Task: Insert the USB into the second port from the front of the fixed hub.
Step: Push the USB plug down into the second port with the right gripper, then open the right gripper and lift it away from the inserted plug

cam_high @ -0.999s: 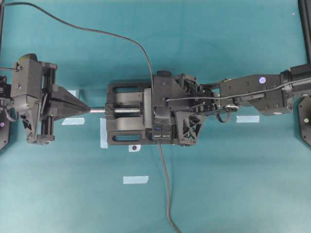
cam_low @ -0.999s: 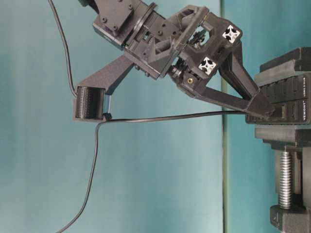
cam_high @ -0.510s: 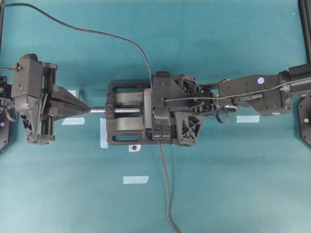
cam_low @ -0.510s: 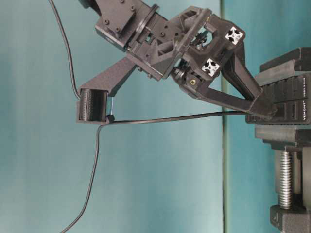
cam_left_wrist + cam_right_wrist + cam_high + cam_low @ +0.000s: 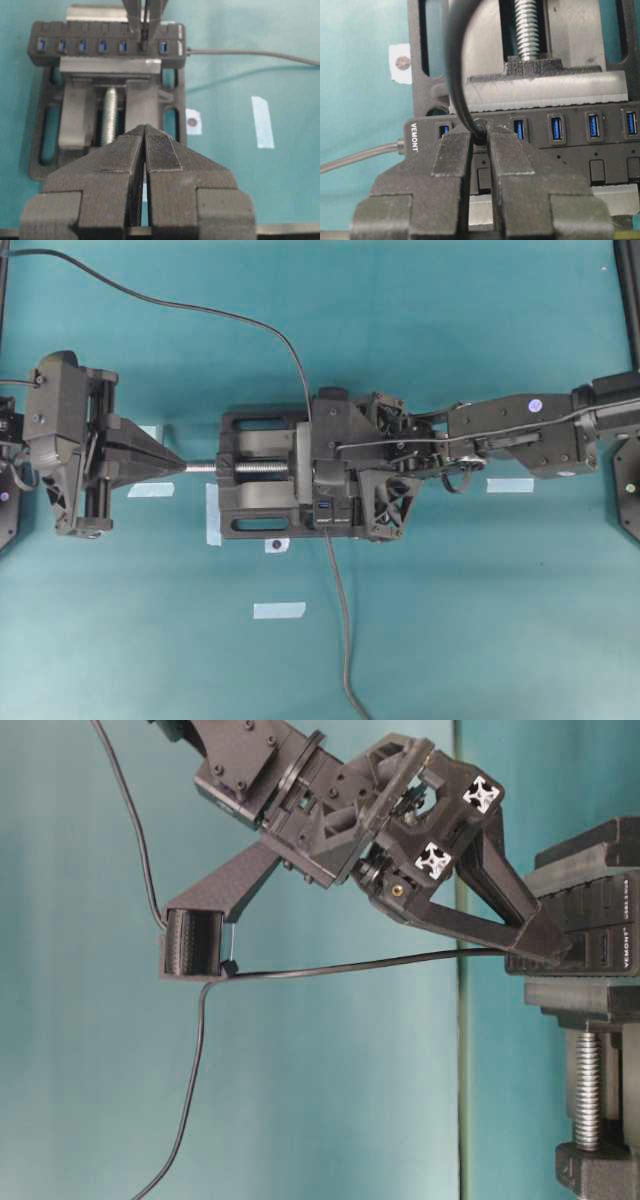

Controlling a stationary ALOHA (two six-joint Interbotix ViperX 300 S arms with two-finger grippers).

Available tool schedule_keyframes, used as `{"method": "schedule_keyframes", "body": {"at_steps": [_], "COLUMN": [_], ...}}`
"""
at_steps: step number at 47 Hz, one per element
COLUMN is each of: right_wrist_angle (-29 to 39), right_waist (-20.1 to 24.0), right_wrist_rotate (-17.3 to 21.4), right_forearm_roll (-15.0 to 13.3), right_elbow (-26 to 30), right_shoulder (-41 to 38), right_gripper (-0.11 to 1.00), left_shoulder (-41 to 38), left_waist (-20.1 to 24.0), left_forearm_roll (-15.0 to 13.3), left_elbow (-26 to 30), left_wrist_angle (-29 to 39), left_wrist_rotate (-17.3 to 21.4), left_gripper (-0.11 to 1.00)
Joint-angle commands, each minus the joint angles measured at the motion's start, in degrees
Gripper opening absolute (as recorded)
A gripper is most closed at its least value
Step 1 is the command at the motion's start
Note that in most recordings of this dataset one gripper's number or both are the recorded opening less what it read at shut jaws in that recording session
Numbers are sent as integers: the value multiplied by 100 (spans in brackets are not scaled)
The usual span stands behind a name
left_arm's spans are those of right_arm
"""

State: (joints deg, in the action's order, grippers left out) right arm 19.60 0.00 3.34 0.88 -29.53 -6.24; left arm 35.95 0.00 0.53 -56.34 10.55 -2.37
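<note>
A teal tabletop (image 5: 480, 620) carries a black screw vise (image 5: 262, 487) at its centre. Strips of pale tape (image 5: 279, 610) lie scattered around the vise, one small piece bearing a dark dot (image 5: 276, 544). A thin black cable (image 5: 343, 640) trails across the surface toward the near edge.

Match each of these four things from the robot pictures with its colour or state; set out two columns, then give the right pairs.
Things
1. right tool
2. left tool
3. fixed hub
4. paper tape strip

States
A. pale, flat on the teal table
B. shut on the USB at the hub's ports
C. clamped in the black vise
D. shut, holding nothing, apart from the hub

Pairs: 1-B, 2-D, 3-C, 4-A
</note>
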Motion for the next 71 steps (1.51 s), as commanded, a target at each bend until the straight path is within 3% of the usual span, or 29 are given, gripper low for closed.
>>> {"method": "schedule_keyframes", "body": {"at_steps": [1, 18, 25, 35, 39, 71], "right_wrist_angle": [53, 62, 62, 53, 62, 26], "right_waist": [123, 123, 123, 123, 123, 26], "right_wrist_rotate": [70, 62, 70, 79, 70, 53], "right_forearm_roll": [18, 18, 18, 9, 0, -9], "right_elbow": [79, 237, 246, 299, 308, 185], "right_shoulder": [0, 35, 44, 53, 53, 352], "right_gripper": [7, 15, 33, 69, 76, 76], "left_shoulder": [9, 9, 9, 18, 18, 18], "left_waist": [0, 0, 0, 0, -9, -9], "left_forearm_roll": [0, 9, 9, 9, 9, 9], "left_elbow": [62, 53, 53, 53, 53, 53], "left_wrist_angle": [-53, -44, -44, -44, -53, -44], "left_wrist_rotate": [0, 0, 0, 0, 0, -9], "left_gripper": [0, 0, 0, 0, 0, 0]}}
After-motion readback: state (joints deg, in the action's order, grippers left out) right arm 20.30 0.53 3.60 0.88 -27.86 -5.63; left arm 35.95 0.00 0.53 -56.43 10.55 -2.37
